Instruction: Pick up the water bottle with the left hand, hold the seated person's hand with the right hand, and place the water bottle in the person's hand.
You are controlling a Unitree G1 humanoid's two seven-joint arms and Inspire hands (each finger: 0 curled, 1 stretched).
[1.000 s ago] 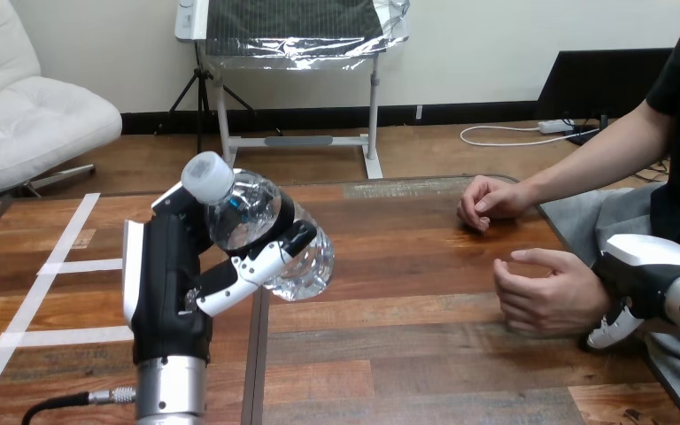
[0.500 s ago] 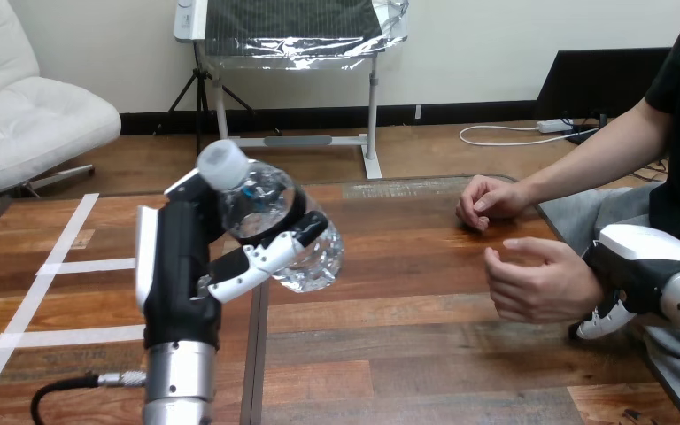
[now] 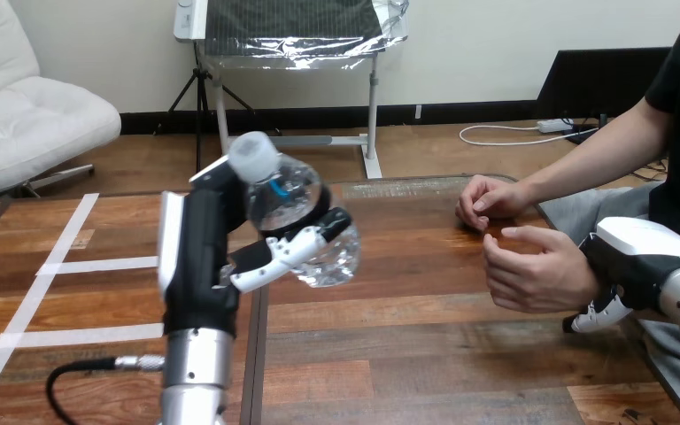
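Note:
A clear water bottle (image 3: 297, 221) with a white cap is held above the table's middle-left, tilted with its cap up and to the left. My left hand (image 3: 197, 257) is shut on it, fingers wrapped round its body. At the right, the person's hand (image 3: 531, 270) is raised off the table, loosely curled, with its palm facing the bottle. My right hand (image 3: 636, 264) sits at that wrist, its shell over the top and its fingers (image 3: 598, 314) curled underneath. Bottle and person's hand are apart by a wide gap.
The person's other hand (image 3: 487, 199) rests as a fist on the wooden table (image 3: 407, 354) at the far right. White tape lines (image 3: 71, 266) cross the table's left part. A dark seam (image 3: 257, 363) runs down the tabletop below the bottle.
My left hand has carried the bottle to the right. The person's hand, with my right hand at its wrist, has risen slightly and shifted left.

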